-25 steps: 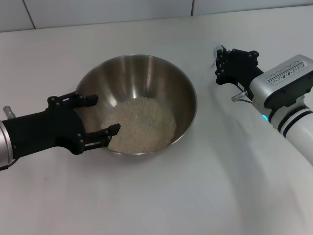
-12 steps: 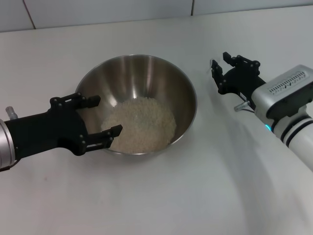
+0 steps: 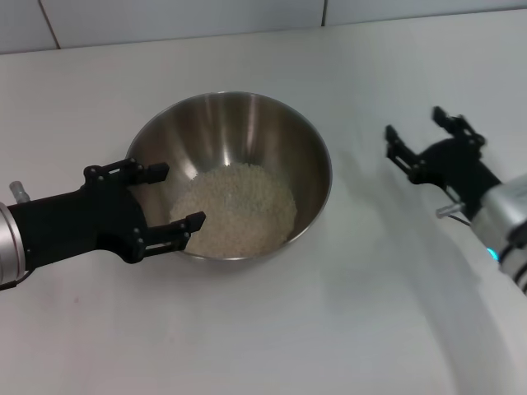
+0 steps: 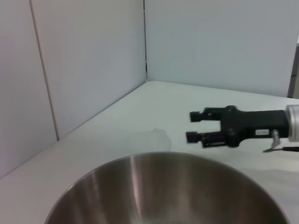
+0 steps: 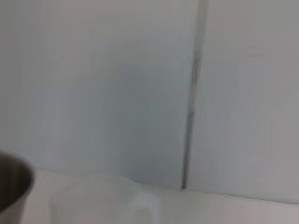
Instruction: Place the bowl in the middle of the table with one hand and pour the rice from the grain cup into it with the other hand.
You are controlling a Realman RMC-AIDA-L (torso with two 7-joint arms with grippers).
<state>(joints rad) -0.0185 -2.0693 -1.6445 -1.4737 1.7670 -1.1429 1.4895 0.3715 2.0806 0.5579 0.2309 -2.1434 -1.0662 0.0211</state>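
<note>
The steel bowl (image 3: 247, 132) stands mid-table with a mound of rice (image 3: 236, 210) in its bottom. My left gripper (image 3: 171, 197) is open at the bowl's left front rim, its fingers (image 3: 146, 171) spread over the rim. I cannot tell if they touch it. My right gripper (image 3: 414, 127) is open and empty, right of the bowl and apart from it. It also shows in the left wrist view (image 4: 192, 126). The clear grain cup (image 4: 150, 137) shows faintly on the table just beyond the right gripper's fingertips, and faintly in the right wrist view (image 5: 103, 205).
The white table (image 3: 272, 329) runs back to a pale tiled wall (image 3: 181, 16). The bowl's rim fills the lower part of the left wrist view (image 4: 177, 186), and its edge shows in the right wrist view (image 5: 14, 186).
My right gripper has drawn back to the right and toward the front, away from the bowl and the cup. The left gripper, bowl and rice have not moved.
</note>
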